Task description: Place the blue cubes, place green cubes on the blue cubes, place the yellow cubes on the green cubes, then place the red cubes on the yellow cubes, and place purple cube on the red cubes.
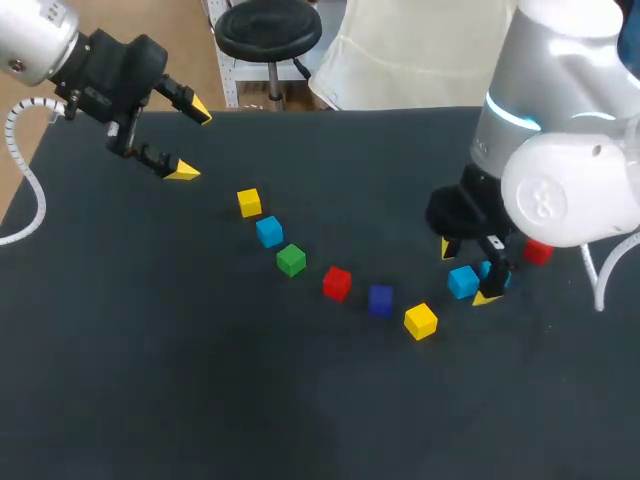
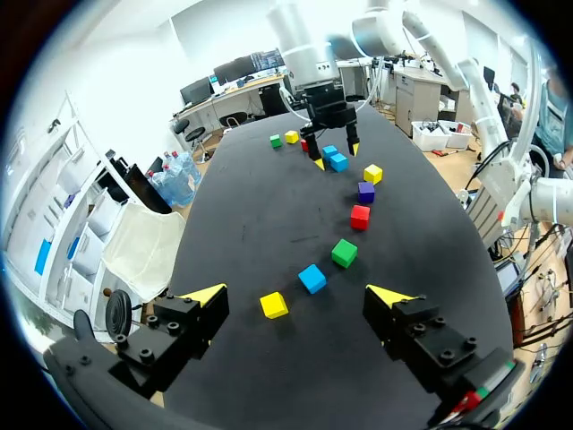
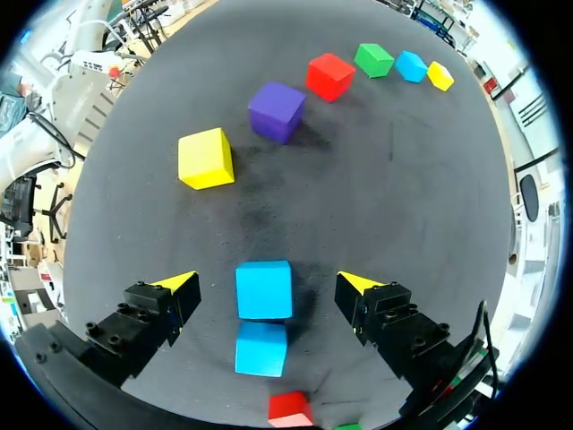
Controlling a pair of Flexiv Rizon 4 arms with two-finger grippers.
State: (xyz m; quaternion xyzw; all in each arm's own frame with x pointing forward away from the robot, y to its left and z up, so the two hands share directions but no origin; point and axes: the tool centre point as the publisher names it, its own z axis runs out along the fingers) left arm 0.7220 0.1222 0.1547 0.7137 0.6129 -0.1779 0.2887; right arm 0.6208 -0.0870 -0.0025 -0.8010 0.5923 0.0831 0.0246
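Dark worktop [image 1: 200, 380] carries all the cubes in a loose arc. At its left end, my left hand [image 1: 192, 141] hangs released and empty, well apart from every cube.

Moving right along the arc: yellow cube [image 1: 249, 203], single blue cube [image 1: 269, 232], green cube [image 1: 291, 260], red cube [image 1: 337, 283], purple cube [image 1: 380, 299], second yellow cube [image 1: 421, 321].

Further right, my right hand [image 1: 467, 272] is low over the worktop, fingers spread, nothing gripped. Front blue cube [image 3: 264, 288] sits between the fingers with a gap on each side. Rear blue cube [image 3: 260, 348] sits against its back face, touching or nearly so. Second red cube [image 1: 538, 252] lies near, at the far right.

Hazard: closing now may drag or tip the rear blue cube, because the pair sits so close. Uneven finger contact may twist the front blue cube out of the grip.
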